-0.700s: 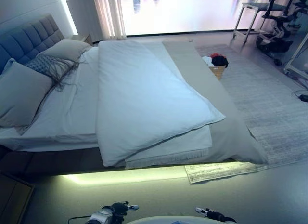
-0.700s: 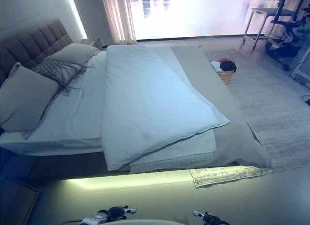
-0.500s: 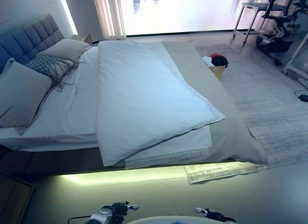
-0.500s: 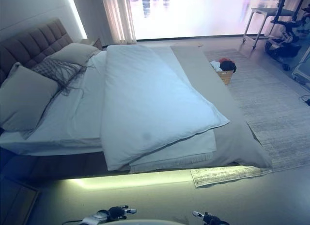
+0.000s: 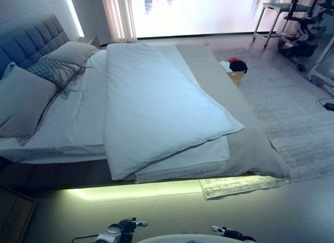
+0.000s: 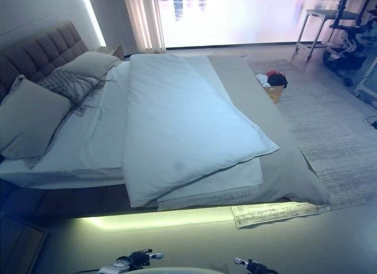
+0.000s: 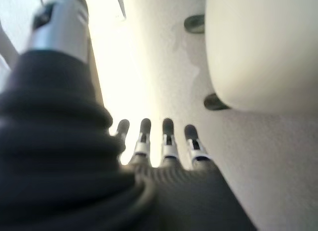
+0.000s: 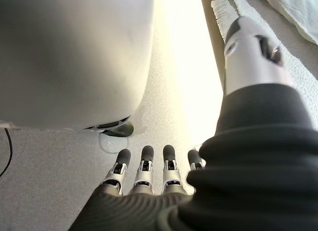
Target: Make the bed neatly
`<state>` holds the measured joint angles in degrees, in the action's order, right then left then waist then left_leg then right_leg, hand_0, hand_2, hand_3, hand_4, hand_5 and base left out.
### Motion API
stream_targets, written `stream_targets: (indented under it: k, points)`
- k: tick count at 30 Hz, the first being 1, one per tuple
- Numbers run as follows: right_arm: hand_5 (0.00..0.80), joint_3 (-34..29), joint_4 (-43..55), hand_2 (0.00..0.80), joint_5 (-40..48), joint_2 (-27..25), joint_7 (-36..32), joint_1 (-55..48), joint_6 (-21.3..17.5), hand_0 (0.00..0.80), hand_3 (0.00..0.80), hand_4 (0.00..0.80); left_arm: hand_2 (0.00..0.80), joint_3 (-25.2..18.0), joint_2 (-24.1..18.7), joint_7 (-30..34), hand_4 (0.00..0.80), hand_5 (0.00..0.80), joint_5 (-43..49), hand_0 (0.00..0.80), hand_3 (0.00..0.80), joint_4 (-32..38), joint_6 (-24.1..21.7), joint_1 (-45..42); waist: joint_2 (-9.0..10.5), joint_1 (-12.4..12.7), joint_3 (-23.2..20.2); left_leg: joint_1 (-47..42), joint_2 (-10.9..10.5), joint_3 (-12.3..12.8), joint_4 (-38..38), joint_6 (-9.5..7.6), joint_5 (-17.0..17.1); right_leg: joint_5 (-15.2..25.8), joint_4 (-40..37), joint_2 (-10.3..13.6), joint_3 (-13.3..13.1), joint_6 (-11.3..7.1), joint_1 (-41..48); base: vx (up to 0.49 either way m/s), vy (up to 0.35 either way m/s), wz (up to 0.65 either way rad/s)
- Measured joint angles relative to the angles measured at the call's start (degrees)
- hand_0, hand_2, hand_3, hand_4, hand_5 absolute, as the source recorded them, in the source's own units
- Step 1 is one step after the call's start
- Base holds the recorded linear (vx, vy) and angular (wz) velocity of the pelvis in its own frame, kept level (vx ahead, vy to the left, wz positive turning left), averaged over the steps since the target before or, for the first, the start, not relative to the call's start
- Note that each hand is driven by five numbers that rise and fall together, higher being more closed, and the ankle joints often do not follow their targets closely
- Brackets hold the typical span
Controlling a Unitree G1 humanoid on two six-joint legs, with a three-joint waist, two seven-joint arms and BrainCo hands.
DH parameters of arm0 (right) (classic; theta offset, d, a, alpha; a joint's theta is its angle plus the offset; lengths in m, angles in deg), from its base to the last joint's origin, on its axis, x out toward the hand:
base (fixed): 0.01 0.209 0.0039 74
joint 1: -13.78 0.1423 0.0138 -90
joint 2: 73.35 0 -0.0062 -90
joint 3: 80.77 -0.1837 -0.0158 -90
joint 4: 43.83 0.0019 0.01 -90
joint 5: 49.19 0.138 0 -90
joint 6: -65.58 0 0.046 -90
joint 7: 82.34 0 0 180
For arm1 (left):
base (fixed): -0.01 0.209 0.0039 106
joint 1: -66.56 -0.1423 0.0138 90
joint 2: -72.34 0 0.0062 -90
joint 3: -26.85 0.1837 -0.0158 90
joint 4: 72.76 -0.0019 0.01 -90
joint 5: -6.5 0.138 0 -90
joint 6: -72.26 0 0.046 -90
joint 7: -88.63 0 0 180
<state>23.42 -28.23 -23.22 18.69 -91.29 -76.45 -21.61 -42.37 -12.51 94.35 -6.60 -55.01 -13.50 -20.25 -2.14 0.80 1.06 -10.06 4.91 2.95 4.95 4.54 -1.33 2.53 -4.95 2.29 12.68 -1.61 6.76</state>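
A white duvet (image 5: 156, 107) lies askew on the bed, its near corner hanging over the side edge above a folded lower layer (image 5: 188, 159). A grey blanket (image 5: 245, 133) covers the foot end and drapes to the floor. The white sheet (image 5: 73, 123) is bare towards the padded headboard (image 5: 31, 42), where two grey pillows (image 5: 21, 99) (image 5: 73, 52) and a fringed knitted cushion (image 5: 52, 70) rest. My left hand (image 7: 164, 141) and right hand (image 8: 144, 171) hang well above the floor with straight fingers, holding nothing, well short of the bed; both show at the bottom edge of the eye views.
A pale rug (image 5: 292, 112) lies beyond the bed's foot, with a basket of clothes (image 5: 234, 69) on it. A white table (image 5: 271, 18) and exercise gear (image 5: 302, 34) stand by the window. A nightstand (image 5: 13, 211) is at the near left. A light strip (image 5: 135, 191) glows under the bed.
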Motion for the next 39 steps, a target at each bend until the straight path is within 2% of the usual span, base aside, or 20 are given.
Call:
stream_targets:
  k: [7,14,16,17,19,20,21,22,24,25,26,27,28,33,34,35,36,37,39]
  points:
    - [0.0,0.2,0.0,0.0,-0.3,-0.1,-0.1,0.0,0.7,0.0,0.0,0.0,0.0,0.1,-0.6,-3.7,0.0,0.0,1.2,0.0,0.0,-2.7,5.2,-1.3,-0.3,0.0,-0.1,0.7,0.0,0.0,-0.1,-0.02,0.0,0.0,0.0,0.0,0.0,0.02,-0.6,-0.013,-0.016,0.0]
    - [0.0,0.3,0.6,0.0,-0.3,-0.2,0.0,0.1,1.3,0.0,0.0,0.0,0.0,0.0,-0.5,-7.1,0.0,0.0,1.1,0.0,0.0,-2.6,6.6,-1.4,-0.08,0.0,0.2,0.7,0.1,0.0,-0.3,-0.01,0.0,0.1,0.0,-0.1,0.0,0.15,-0.6,0.007,-0.087,0.01]
    - [0.0,0.3,0.8,0.0,-0.3,-0.1,0.0,0.1,1.3,0.0,0.0,0.0,0.0,-0.5,-0.5,-7.4,0.0,0.0,-2.4,0.0,0.0,-3.0,6.9,-1.5,0.04,0.0,0.3,0.7,0.1,0.0,-0.4,-0.03,0.0,0.0,0.0,-0.2,-0.2,0.07,-0.6,0.024,-0.108,-0.02]
    - [0.0,0.3,0.9,0.0,-0.3,-0.1,0.0,0.0,1.3,0.0,0.0,0.0,0.0,-1.8,-0.6,-7.6,0.0,0.0,-6.6,0.0,0.0,-3.2,7.5,-1.7,0.1,0.0,0.4,0.7,0.2,0.0,-0.4,-0.15,-0.1,0.0,0.0,-0.3,-0.3,0.07,-0.6,0.027,-0.128,-0.03]
    - [0.0,0.3,0.9,0.0,-0.6,-0.1,0.0,0.0,1.4,0.0,0.0,0.0,0.0,-8.9,-0.5,-9.5,0.0,0.0,-17.8,0.0,0.0,-3.3,7.2,-2.9,0.21,0.1,0.5,0.8,0.4,0.1,-0.5,-0.26,-0.2,-0.1,0.0,-0.5,-1.3,0.19,-0.7,-0.009,-0.141,-0.02]
    - [0.0,0.3,0.9,0.0,-1.0,0.0,0.0,0.0,1.5,0.0,0.0,0.0,0.0,-11.0,-0.3,-10.5,0.0,0.0,-21.8,0.0,0.0,-3.4,6.5,-3.1,0.56,0.2,1.0,0.9,0.5,0.2,-1.0,-0.1,-0.2,-0.1,-0.1,-0.5,-1.4,0.3,-0.6,-0.066,-0.152,0.04]
    - [0.0,0.3,0.9,0.0,-1.7,0.1,0.0,0.3,1.8,0.0,0.0,0.0,0.0,-12.5,-0.2,-11.2,0.0,0.0,-24.4,0.0,0.0,-3.7,5.8,-3.0,0.62,0.2,1.3,1.5,0.6,0.0,-2.8,0.46,-0.5,-0.2,0.1,-0.8,-1.5,0.43,-0.8,-0.078,-0.157,0.11]
    - [0.0,0.7,0.7,0.0,-2.4,0.6,0.0,1.2,2.3,0.0,0.0,0.0,0.0,-14.3,-0.3,-12.0,0.0,0.0,-26.2,0.0,0.0,-4.2,4.7,-2.7,1.5,0.3,2.1,3.6,0.6,-0.2,-6.4,0.66,-1.1,-0.4,0.2,-0.7,-1.9,0.82,-1.4,-0.066,-0.13,0.07]
    - [0.0,1.6,0.2,0.0,-2.8,1.6,-0.2,3.3,2.6,0.0,0.0,0.0,0.0,-15.2,-0.9,-12.5,0.0,0.0,-26.8,0.0,0.0,-5.2,3.1,-1.2,3.61,1.0,4.4,7.4,0.1,-0.2,-13.8,0.8,-1.3,-0.2,0.7,0.0,-3.1,2.04,-2.0,-0.015,-0.079,-0.15]
    - [0.0,1.6,0.1,0.0,-2.8,1.7,-0.6,3.7,2.6,0.0,0.0,0.0,0.0,-15.4,-1.2,-12.7,0.0,0.0,-27.1,0.0,0.0,-5.7,2.7,-0.8,3.89,1.9,5.2,8.9,-0.2,-0.3,-17.5,0.99,-1.1,0.1,0.6,0.0,-3.6,2.45,-2.0,0.041,-0.014,-0.28]
    - [0.0,1.7,0.1,0.0,-2.9,1.9,-0.6,3.8,2.7,0.0,0.0,0.0,0.0,-16.3,-1.3,-12.7,0.0,0.0,-27.2,0.0,0.0,-6.0,2.6,-0.7,4.16,2.0,5.8,11.4,-0.3,-0.6,-22.7,2.1,-0.5,0.1,0.6,0.2,-4.3,2.76,-1.8,0.065,0.037,-0.21]
    - [0.0,1.7,0.1,0.0,-3.1,2.0,-0.5,4.2,2.7,0.0,0.0,0.0,0.0,-16.6,-1.5,-12.9,0.0,0.0,-27.1,0.0,0.0,-6.3,2.6,-0.7,5.0,2.1,6.2,13.3,-0.8,-0.9,-26.9,3.99,0.9,0.6,0.2,1.0,-4.5,3.54,-1.2,0.113,0.087,-0.09]
    - [0.0,1.7,0.0,0.0,-3.8,1.9,-0.5,4.0,2.7,0.0,0.0,0.0,0.0,-16.6,-1.5,-13.0,0.0,0.0,-27.1,0.0,0.0,-6.3,2.6,-0.7,5.55,1.9,6.6,14.9,-1.0,-1.4,-28.6,4.32,1.1,0.8,-0.1,1.4,-4.5,3.93,-0.6,0.154,0.112,-0.13]
    - [0.0,2.2,-2.5,0.0,-8.6,0.9,-0.7,3.3,3.1,0.0,0.0,0.0,0.0,-16.3,0.1,-13.8,0.0,0.0,-27.2,0.0,0.0,-8.0,3.5,-1.1,2.93,1.6,6.8,12.3,-3.9,0.2,-8.0,4.02,1.2,0.6,-0.4,1.3,-6.1,4.06,-2.7,0.212,0.098,-0.21]
    - [0.0,2.2,-2.8,0.0,-8.6,0.1,-1.0,3.4,3.0,0.0,0.0,0.0,0.0,-16.3,0.7,-13.8,0.0,0.0,-27.2,0.0,0.0,-8.2,3.6,-1.2,1.02,1.8,6.7,11.6,-3.3,-0.3,-4.3,4.11,0.5,0.4,0.1,-0.4,-6.1,3.47,-3.0,0.207,0.076,-0.19]
    - [0.0,2.1,-3.0,0.0,-8.6,-1.1,-1.2,3.8,2.6,0.0,0.0,0.0,0.0,-16.2,1.7,-13.7,0.0,0.0,-27.2,0.0,0.0,-8.4,3.8,-1.3,-1.83,2.2,7.1,11.3,-1.0,-0.7,-2.9,1.71,3.0,0.5,3.2,-3.3,-5.9,3.96,-3.9,0.182,0.07,-0.25]
    - [0.0,2.0,-3.4,0.0,-8.5,-0.8,-1.2,4.1,2.4,0.0,0.0,0.0,0.0,-16.2,1.4,-13.5,0.0,0.0,-27.2,0.0,0.0,-7.5,3.5,-2.0,-1.22,3.4,7.4,11.1,-0.3,-0.1,-3.6,1.37,5.1,-3.8,12.6,-3.7,-5.9,4.49,-6.4,0.194,0.086,-0.21]
    - [0.0,2.1,-3.3,0.0,-8.5,0.1,-1.3,4.0,2.4,0.0,0.0,0.0,0.0,-16.1,0.3,-13.2,0.0,0.0,-27.2,0.0,0.0,-7.1,3.2,-2.9,0.98,3.2,7.2,10.8,-0.9,-0.1,-4.6,1.49,5.2,-8.5,16.1,-3.1,-6.0,5.4,-7.4,0.234,0.118,-0.09]
    - [0.0,2.1,-2.8,0.0,-8.4,1.0,-1.3,3.1,2.0,0.0,0.0,0.0,0.0,-16.3,0.0,-13.0,0.0,0.0,-27.6,0.0,0.0,-7.9,3.2,-3.4,2.39,3.5,6.8,11.4,-0.4,0.0,-5.3,3.33,4.3,-8.8,14.0,-3.2,-6.1,5.66,-5.9,0.293,0.159,0.15]
